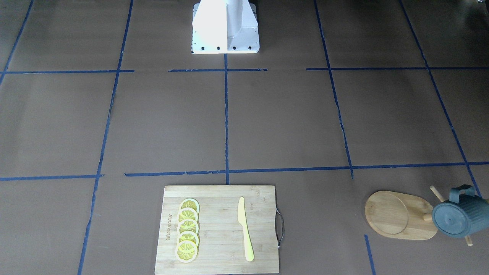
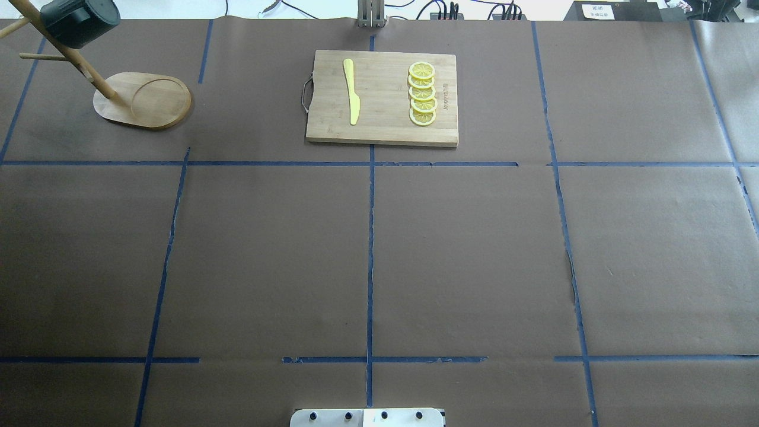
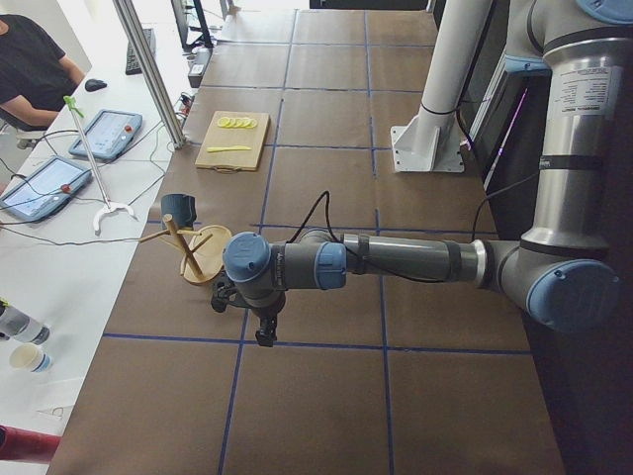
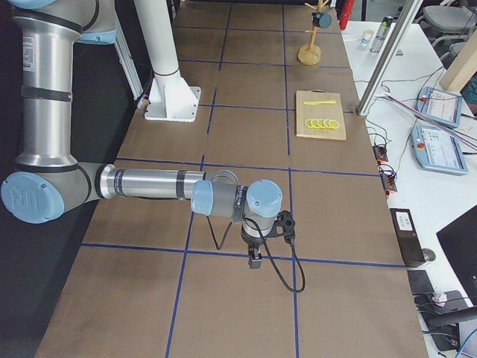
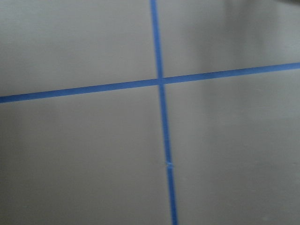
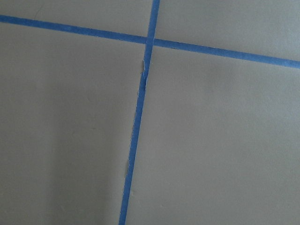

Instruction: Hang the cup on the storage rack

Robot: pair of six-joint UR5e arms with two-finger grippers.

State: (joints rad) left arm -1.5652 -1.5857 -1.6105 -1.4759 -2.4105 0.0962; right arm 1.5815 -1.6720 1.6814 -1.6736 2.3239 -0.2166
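- cup [image 1: 460, 221] is on the storage rack [image 1: 397, 215], hung by its loop handle on an upper peg, clear of the worktop [image 2: 474, 249]
- cup's long axis lies tilted, closer to level than upright; closed base end faces up and toward the cutting board [image 2: 385, 118] side, mouth not visible
- handle sits on top, at the peg
- rack is at the far corner on the robot's left; its oval base runs along the far edge, with the post at the outer end and the round recess at the end nearer the board
- board is well apart from the rack, mid far edge; a yellow knife [image 2: 351, 92] and a row of lemon slices [image 2: 422, 95] lie on it, both running near-to-far
- both arms are stretched out high above the left and right sides, well away from the rack
- left fingers [image 3: 264, 336] and right fingers [image 4: 255, 259] point down and nothing is seen in them; can't tell if spread or closed
- wrist cams show only blue tape [image 5: 159, 79] crossings
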